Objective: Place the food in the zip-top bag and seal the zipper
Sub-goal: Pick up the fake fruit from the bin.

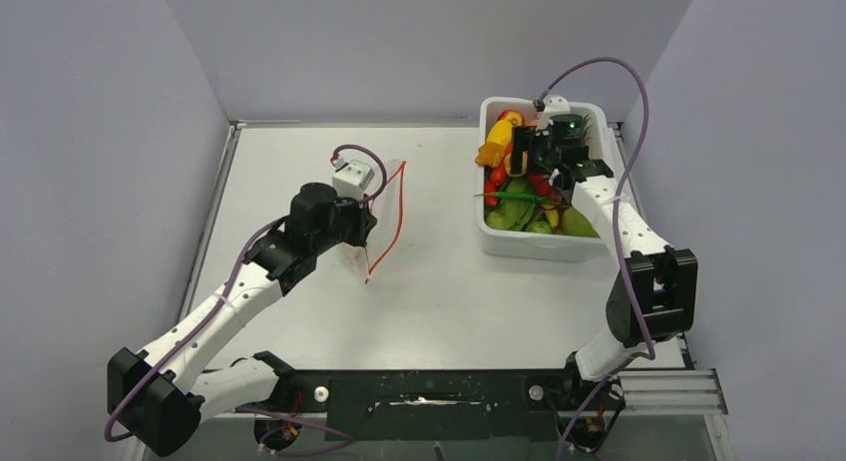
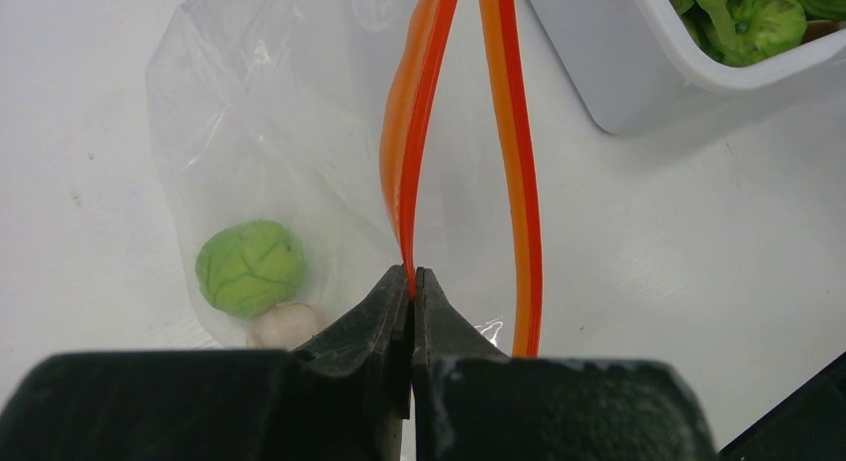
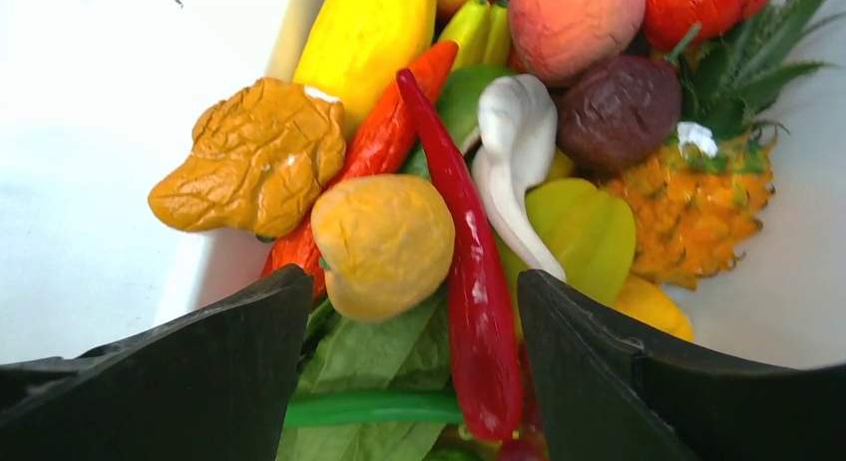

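The clear zip-top bag (image 2: 259, 112) lies left of centre on the table with its mouth gaping. My left gripper (image 2: 412, 273) is shut on one lip of the red-orange zipper (image 2: 409, 132); the other lip (image 2: 519, 182) bows away to the right. A green sprout-like piece (image 2: 249, 266) and a pale whitish piece (image 2: 284, 324) sit inside the bag. More food (image 1: 519, 197) is heaped in the white tub. My right gripper (image 3: 414, 281) hangs open over that heap. A long red chili (image 3: 469, 281) and a round yellow fruit (image 3: 384, 241) lie below, between its fingers, ungripped.
The white tub (image 1: 529, 246) stands at the back right, its left wall facing the bag (image 1: 384, 207). In it, an orange knobbly piece (image 3: 254, 157) rests on the rim; there are also a pineapple (image 3: 693, 207), leafy greens (image 3: 379, 366) and a green bean (image 3: 369, 406). Grey walls enclose the table.
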Controlling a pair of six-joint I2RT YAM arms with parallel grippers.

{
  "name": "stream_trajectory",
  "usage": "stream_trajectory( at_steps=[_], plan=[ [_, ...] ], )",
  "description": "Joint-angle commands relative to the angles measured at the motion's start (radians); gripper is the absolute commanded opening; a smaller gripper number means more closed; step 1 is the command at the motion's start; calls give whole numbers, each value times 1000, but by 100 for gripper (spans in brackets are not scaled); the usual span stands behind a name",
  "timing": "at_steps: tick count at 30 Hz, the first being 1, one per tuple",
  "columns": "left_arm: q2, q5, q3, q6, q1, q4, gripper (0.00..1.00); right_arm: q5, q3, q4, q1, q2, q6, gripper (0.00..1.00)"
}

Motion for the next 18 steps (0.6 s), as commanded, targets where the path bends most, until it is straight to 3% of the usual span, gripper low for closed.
stream_trajectory(
  at_steps=[1,12,18],
  plan=[
    [-21,27,2,11,12,60,0,-46,101,48,-5,54,-64,76],
    [-38,25,-9,15,24,58,0,-122,189,-43,-13,157,-101,68],
    [-32,38,-5,17,32,61,0,-108,162,-60,-9,103,-92,50]
  ],
)
